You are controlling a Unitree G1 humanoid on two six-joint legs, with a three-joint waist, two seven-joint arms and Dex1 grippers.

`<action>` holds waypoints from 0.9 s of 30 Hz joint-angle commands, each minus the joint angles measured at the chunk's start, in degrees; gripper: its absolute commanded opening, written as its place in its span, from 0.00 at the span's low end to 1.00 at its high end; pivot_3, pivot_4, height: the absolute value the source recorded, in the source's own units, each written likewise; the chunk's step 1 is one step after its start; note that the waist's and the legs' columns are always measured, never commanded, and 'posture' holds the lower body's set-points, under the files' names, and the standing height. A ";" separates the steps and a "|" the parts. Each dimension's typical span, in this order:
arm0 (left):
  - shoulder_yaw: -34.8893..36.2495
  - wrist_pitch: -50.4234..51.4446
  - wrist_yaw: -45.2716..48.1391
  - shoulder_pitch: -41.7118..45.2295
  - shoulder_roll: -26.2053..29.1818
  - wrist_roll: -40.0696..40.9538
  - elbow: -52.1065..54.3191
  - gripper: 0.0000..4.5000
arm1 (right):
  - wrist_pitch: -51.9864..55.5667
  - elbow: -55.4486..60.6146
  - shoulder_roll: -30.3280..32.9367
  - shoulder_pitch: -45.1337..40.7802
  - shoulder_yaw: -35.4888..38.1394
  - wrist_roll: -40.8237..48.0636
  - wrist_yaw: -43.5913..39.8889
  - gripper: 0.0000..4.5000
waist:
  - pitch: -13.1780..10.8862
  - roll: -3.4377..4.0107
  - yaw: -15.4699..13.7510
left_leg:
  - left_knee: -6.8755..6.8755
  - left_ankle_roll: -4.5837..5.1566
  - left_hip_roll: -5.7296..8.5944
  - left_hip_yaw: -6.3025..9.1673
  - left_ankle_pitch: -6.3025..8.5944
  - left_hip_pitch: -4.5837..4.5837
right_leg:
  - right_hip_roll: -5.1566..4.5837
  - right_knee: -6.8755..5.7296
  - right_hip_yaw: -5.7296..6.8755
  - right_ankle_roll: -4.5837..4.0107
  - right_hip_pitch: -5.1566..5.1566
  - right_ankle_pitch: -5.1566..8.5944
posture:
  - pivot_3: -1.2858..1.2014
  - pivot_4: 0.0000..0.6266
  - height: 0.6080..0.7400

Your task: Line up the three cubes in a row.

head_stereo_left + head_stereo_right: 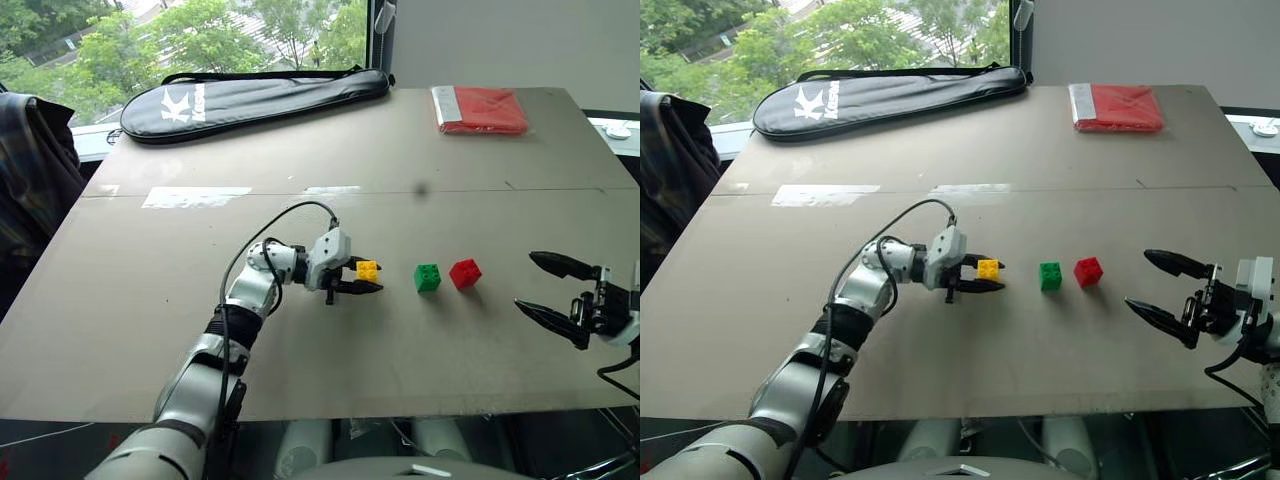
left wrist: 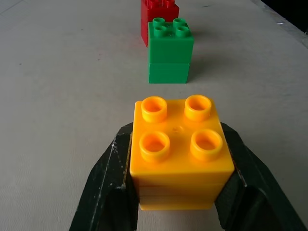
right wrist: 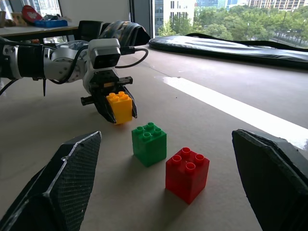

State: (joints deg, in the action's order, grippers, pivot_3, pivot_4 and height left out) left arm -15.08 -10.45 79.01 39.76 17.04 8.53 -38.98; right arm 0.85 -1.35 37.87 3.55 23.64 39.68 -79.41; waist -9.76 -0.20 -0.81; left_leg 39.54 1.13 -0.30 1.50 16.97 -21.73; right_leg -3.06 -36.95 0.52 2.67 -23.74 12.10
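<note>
**Yellow cube pinched, green and red beyond it**

The left gripper (image 1: 362,279) reaches in low and nearly level across the grey tabletop (image 1: 140,300), its forearm bent at the elbow and its wrist turned toward the robot's right. Its two black fingers (image 2: 103,185) pinch the yellow cube (image 2: 179,151) from opposite sides, studs up; from the right wrist view the cube looks slightly raised off the tabletop, though that is hard to be sure of.

Just past those fingertips stands the green cube (image 1: 427,277), apart from the yellow one, and just beside it, farther along the same line, the red cube (image 1: 465,273). Both rest on the tabletop with studs up, with a small gap between them.

The right gripper (image 1: 543,286) hangs off to the right of the red cube, well apart from it, pointing back toward the cubes. Its fingers (image 1: 560,265) are spread wide and hold nothing.

Far beyond both pairs of fingers, at the back edge of the tabletop, lies a long black racket bag (image 1: 255,100) with white lettering; a large "K" can be read, the rest not. At the far right corner is a folded red cloth (image 1: 480,110) in a clear wrapper.
</note>
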 commanded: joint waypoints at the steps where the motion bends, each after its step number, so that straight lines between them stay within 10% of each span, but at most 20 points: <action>1: -0.55 -4.00 2.09 3.03 -2.60 -0.71 -4.47 0.30 | -0.84 2.69 -0.04 1.77 2.77 1.65 0.34 1.00 | 0.00 0.00 0.08 | 0.00 0.00 0.00 0.01 0.00 -0.01 | 0.00 0.02 0.00 0.00 0.00 0.00 | 0.52 0.24 0.75; 27: -0.81 1.13 -1.62 2.03 -5.89 -3.84 -4.37 0.30 | -4.21 -0.39 0.60 3.20 2.19 0.39 -2.78 1.00 | -0.01 -0.02 0.21 | 0.00 0.01 -0.02 0.02 0.01 0.03 | 0.02 0.01 0.00 0.02 0.01 0.01 | 0.52 0.24 0.75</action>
State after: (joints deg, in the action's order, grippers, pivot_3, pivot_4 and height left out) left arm -15.83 -10.38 77.06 42.73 10.55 4.76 -44.40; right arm -2.67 -2.11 37.83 7.25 25.18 39.66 -81.65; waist -9.77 -0.22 -0.60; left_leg 39.54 1.14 -0.32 1.54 16.97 -21.70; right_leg -3.04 -36.94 0.52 2.69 -23.73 12.10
